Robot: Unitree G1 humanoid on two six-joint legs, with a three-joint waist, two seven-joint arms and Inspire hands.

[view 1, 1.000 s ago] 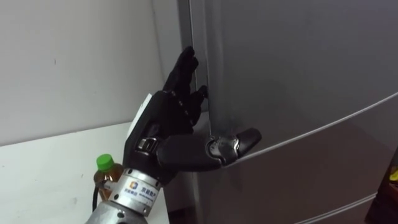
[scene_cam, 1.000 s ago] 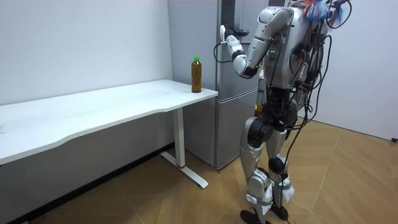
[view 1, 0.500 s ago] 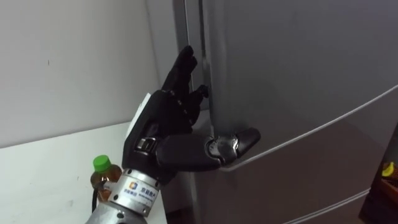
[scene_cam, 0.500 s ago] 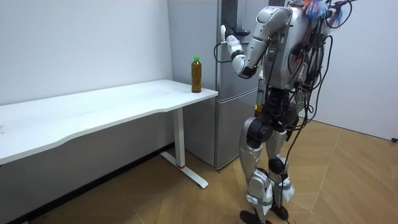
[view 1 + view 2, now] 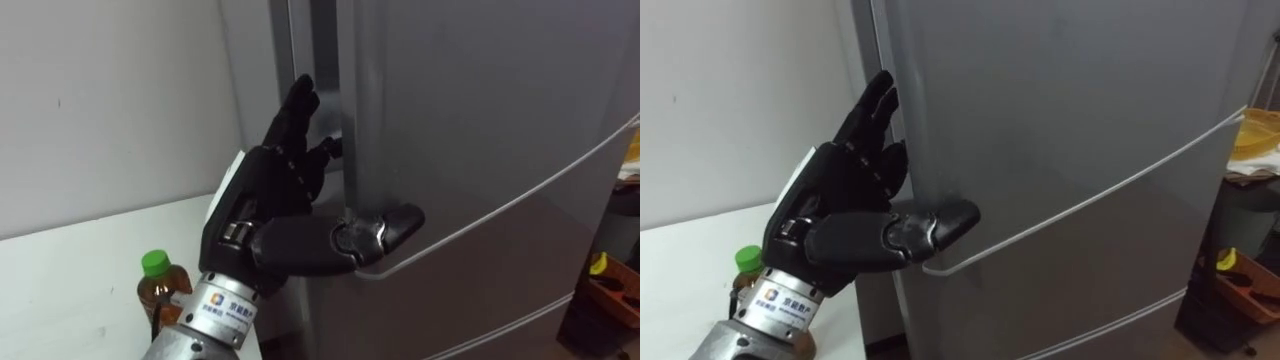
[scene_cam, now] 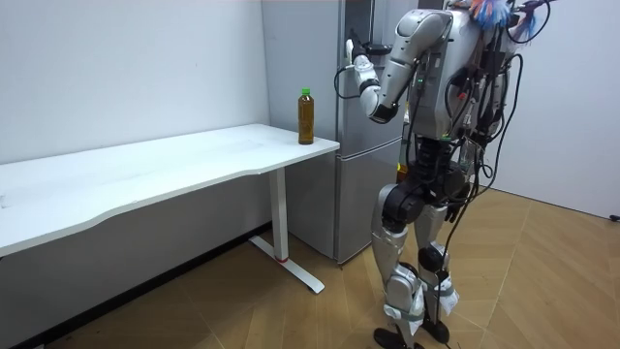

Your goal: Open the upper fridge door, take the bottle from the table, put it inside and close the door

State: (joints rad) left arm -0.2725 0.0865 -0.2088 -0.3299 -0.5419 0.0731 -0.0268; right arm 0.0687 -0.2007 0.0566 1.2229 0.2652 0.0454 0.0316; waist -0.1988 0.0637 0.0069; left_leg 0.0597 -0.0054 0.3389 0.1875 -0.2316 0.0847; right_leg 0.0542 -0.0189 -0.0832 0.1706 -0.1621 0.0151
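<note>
The robot is standing right in front of the grey fridge (image 6: 302, 48), with its left hand (image 5: 268, 212) raised at the centre of the left eye view against the hinge-free edge of the upper door (image 5: 480, 100). The fingers (image 5: 298, 105) are reaching along and behind that edge, where a dark gap is showing, while the thumb (image 5: 392, 226) is lying across the door's front just above the seam with the lower door (image 5: 480, 300); the open hand is hooked around the door edge rather than hanging loose. The bottle (image 5: 160, 292), amber with a green cap, is standing upright on the white table (image 5: 70, 270) in the lower left of the frame, partly behind the wrist and apart from the hand. By this showing the step in hand is opening the upper compartment, and the bottle itself is not yet being handled. The next move is likely calling for a steady outward swing of the door, wide enough to clear a path, then a reach down to the table corner for the bottle.
</note>
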